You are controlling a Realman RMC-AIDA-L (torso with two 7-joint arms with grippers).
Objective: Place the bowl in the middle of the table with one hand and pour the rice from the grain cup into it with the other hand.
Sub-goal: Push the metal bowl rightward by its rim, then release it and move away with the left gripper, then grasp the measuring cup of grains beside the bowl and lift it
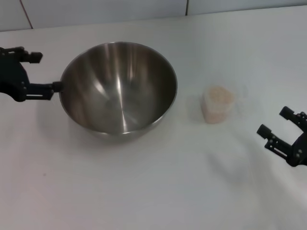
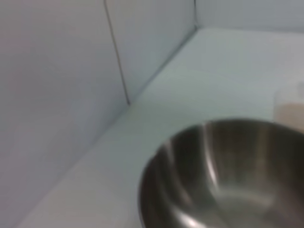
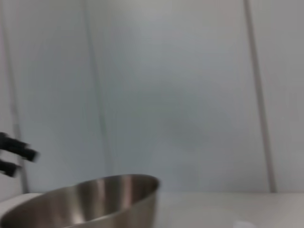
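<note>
The white tabletop [image 1: 144,191] fills the near part of the head view, bare and flat, with lots of open room along the front.

On the left, the left tool [image 1: 45,72] reaches in from the left edge. Its two black fingers are spread apart, one up by the far side and one [image 1: 41,90] low with its tip right at the bowl's left rim. It looks like it is touching the rim, but it is not pinching it.

Next comes the bowl [image 1: 118,86]. It is big, round and shiny silver, and it sits on the tabletop a bit left of the middle. The inside is bright like a mirror and has nothing in it. In the left wrist view the bowl [image 2: 223,175] shows very close, with the wall's edge running behind it.

To the right of the bowl, with a gap of bare tabletop between, stands the grain cup [image 1: 218,104]. It is small, clear and upright. The rice [image 1: 218,96] inside is pale pink and comes up close to the top.

Far right, the right tool [image 1: 282,128] is down near the right edge, well apart from the cup. Its fingers are open wide and hold nothing.
</note>
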